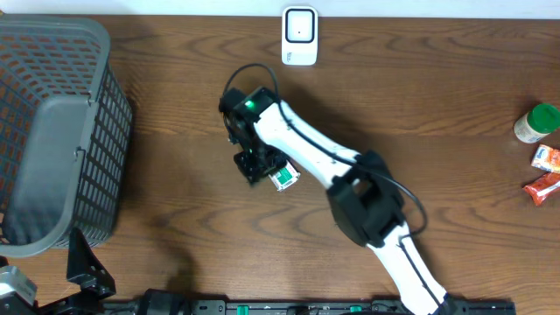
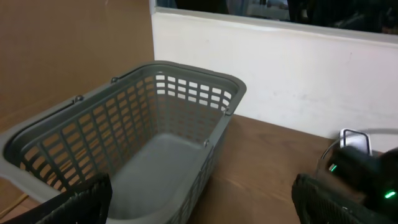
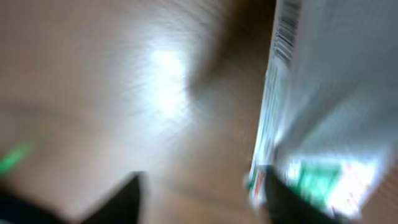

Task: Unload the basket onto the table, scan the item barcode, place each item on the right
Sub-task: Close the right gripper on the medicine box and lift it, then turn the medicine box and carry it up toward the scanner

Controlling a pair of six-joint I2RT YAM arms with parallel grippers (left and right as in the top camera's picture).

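The item [image 1: 285, 178], a small white and green box, lies on the wooden table just right of my right gripper [image 1: 256, 164]. In the blurred right wrist view the box [image 3: 336, 93] fills the right side, with a barcode [image 3: 284, 31] along its edge. My right gripper [image 3: 200, 180] stands open with bare table between its fingers, and its right finger [image 3: 292, 202] is at the box's edge. The white scanner [image 1: 299, 35] stands at the back edge. At the front left my left gripper [image 2: 202, 208] is open and holds nothing.
A grey mesh basket [image 1: 52, 131] fills the left side of the table and shows close in the left wrist view [image 2: 186, 93]. A green-capped bottle [image 1: 535, 122] and two orange packets [image 1: 544, 173] lie at the far right edge.
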